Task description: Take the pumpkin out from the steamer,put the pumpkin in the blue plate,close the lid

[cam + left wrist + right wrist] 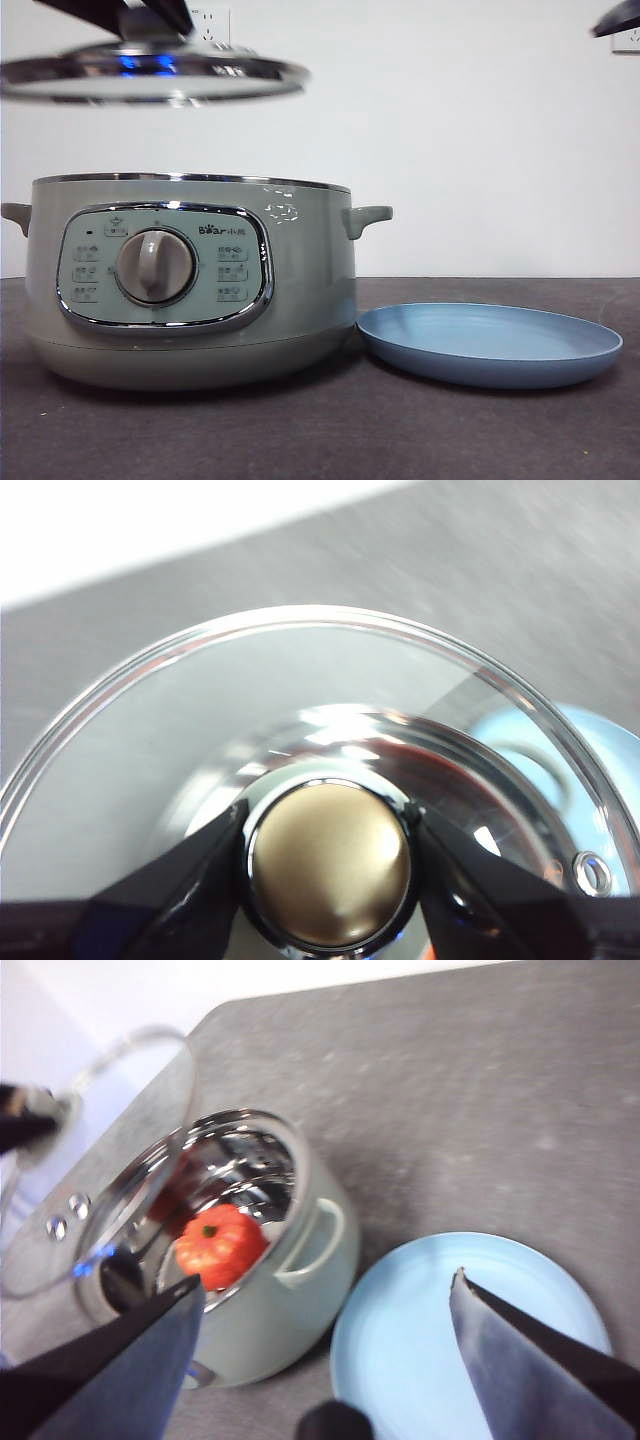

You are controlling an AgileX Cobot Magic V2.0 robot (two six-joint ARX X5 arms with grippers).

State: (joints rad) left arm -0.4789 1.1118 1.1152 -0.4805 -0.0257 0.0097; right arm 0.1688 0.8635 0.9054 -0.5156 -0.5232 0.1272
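Observation:
The sage-green steamer (pixel 190 280) stands open at the left of the table. My left gripper (pixel 330 825) is shut on the knob (pixel 330 865) of the glass lid (pixel 150 78) and holds the lid in the air above the pot's left side. The orange pumpkin (pixel 220 1243) with its green stem lies inside the steamer (pixel 290 1290), seen only in the right wrist view. The blue plate (pixel 490 343) lies empty just right of the pot. My right gripper (pixel 325 1305) is open and high above the plate (pixel 400 1350) and the pot.
A dark grey table (pixel 450 440) runs in front of a white wall with a socket (pixel 212 25). A black tip of the right arm (pixel 615 18) shows at the top right corner.

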